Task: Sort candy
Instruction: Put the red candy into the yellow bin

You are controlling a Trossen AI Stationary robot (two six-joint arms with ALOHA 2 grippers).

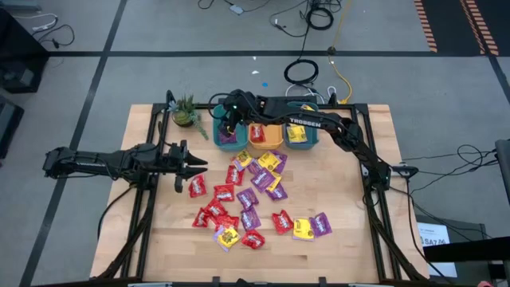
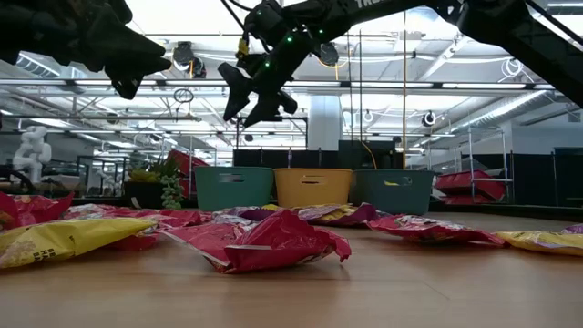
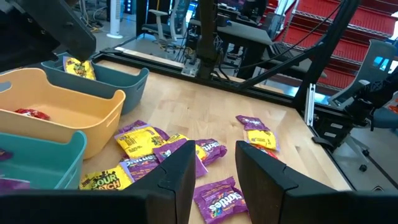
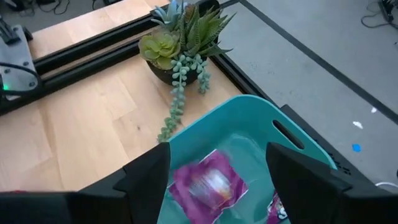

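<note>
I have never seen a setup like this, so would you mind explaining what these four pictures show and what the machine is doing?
This is a robot with two dark arms at a wooden table, each ending in a two-finger gripper. One picture looks straight down, one looks level across the tabletop, and two come from cameras on the wrists.

Scattered on the table are candy packets in red, purple and yellow. At the far edge stand three bins: a teal bin, an orange bin and another teal bin. A small potted plant sits beside them.

The right gripper hangs open over the first teal bin, and a purple packet, blurred, shows between its fingers above the bin's inside. The left gripper waits at the pile's left side, holding nothing.
</note>
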